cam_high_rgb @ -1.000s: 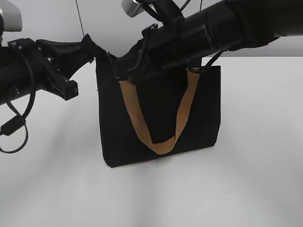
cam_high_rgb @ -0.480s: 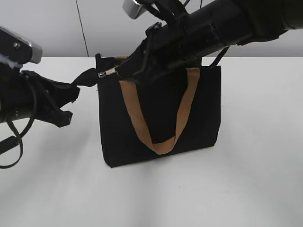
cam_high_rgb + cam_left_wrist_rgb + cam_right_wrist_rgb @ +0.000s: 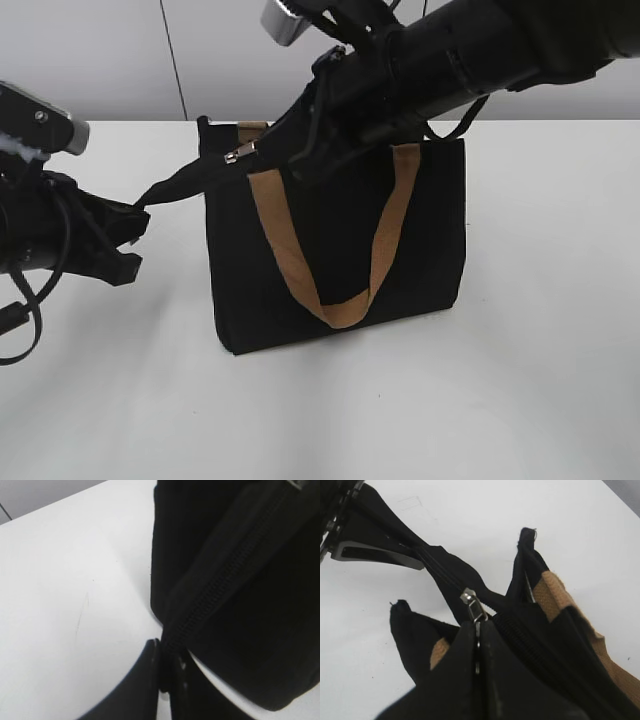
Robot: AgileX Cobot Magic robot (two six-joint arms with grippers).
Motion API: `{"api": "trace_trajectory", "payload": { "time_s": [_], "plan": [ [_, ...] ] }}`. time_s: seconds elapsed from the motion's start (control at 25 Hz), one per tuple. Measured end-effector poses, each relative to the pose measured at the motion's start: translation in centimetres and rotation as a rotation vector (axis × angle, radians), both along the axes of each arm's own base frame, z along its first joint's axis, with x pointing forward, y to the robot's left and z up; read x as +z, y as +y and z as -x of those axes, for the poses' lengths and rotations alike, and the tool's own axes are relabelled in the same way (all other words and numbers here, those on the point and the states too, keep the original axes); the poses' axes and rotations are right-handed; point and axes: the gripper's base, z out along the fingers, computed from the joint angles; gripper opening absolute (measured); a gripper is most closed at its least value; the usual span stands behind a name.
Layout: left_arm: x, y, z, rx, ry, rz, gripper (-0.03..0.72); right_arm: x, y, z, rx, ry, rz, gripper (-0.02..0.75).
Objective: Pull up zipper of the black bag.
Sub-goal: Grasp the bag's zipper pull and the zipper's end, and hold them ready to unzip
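— While the rectangular black fabric bag point(image 3: 335, 250) with tan webbing handles point(image 3: 330, 245) stands upright on the white table point(image 3: 520, 380), where do we find the black zipper tape point(image 3: 185, 180)?

— Stretched leftward off its top corner; the left gripper point(image 3: 165, 680) clamps its tail, and the right gripper point(image 3: 477, 655) is closed on the silver metal pull point(image 3: 474, 606).

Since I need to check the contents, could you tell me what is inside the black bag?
Nothing inside shows. The black bag has dark fabric walls and the right gripper, shut on the zipper pull, covers its top.
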Motion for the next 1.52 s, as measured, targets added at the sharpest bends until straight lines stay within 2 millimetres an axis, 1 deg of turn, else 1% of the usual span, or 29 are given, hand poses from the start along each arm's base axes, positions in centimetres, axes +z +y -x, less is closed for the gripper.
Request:
{"api": "trace_trajectory", "payload": {
  "time_s": [0.16, 0.28, 0.6, 0.92, 1.0, 1.08, 1.36, 1.44, 1.52],
  "plan": [
    [0.0, 0.0, 0.0, 0.006, 0.004, 0.002, 0.012, 0.0, -0.5, -0.1, -0.017, 0.009, 0.027, -0.001],
    [0.0, 0.0, 0.0, 0.007, 0.006, 0.002, 0.012, 0.0, -1.6, -0.6, -0.066, 0.03, 0.034, -0.001],
    [0.1, 0.1, 0.1, 0.011, 0.006, 0.002, 0.012, 1.1, -6.4, -2.1, -0.195, 0.095, 0.008, -0.001],
    [0.1, 0.1, 0.1, 0.011, 0.006, 0.002, 0.012, 0.7, -11.2, -3.3, -0.344, 0.217, -0.003, -0.001],
    [0.1, 0.1, 0.1, 0.011, 0.006, 0.002, 0.012, 0.6, -12.0, -3.4, -0.37, 0.232, -0.002, -0.001],
    [0.1, 0.1, 0.1, 0.011, 0.006, 0.002, 0.012, 0.6, -12.3, -3.5, -0.379, 0.244, -0.003, -0.001],
    [0.1, 0.1, 0.0, 0.026, 0.012, 0.016, 0.012, 0.7, -12.3, -3.3, -0.379, 0.262, -0.01, 0.0],
    [0.1, 0.2, 0.0, 0.081, 0.034, 0.067, 0.012, 1.1, -12.3, -3.0, -0.373, 0.257, -0.017, 0.028],
    [0.2, 0.4, -0.1, 0.166, 0.07, 0.142, 0.023, 1.9, -12.4, -2.8, -0.378, 0.244, -0.029, 0.109]
  ]
}}
